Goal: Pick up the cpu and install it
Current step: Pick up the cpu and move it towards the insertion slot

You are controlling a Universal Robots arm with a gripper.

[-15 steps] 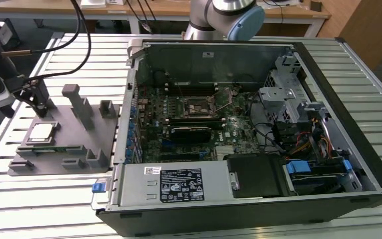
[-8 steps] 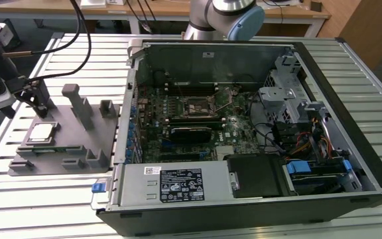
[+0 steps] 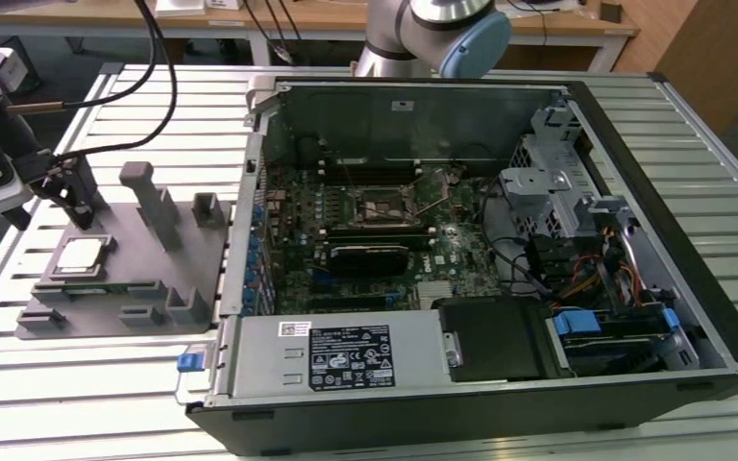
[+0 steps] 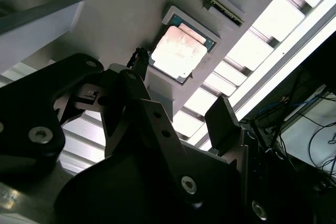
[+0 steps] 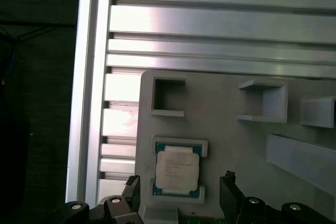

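nothing of the task is done as the pictures show it: the cpu (image 3: 81,254) lies flat in its pocket on the grey tray (image 3: 138,264), metal top up and not yet lifted. the socket (image 3: 388,206) inside the open case (image 3: 407,115) is bare. in the exterior view the socket sits out at about 3 o'clock from the tray, well apart. both the pick and the install are left to do.

the gripper (image 3: 72,206) is released and holds nothing. in the exterior view it hangs over the tray, with the cpu near it at about 6 o'clock. in both wrist views its two dark fingers (image 5: 229,188) are spread wider than the chip. the cpu (image 5: 177,169) lies on the tray beyond the tips, roughly centred in the gap between them, and nothing touches it. the second wrist view shows the same, with the bright cpu (image 4: 177,52) just beyond the fingers (image 4: 220,124).
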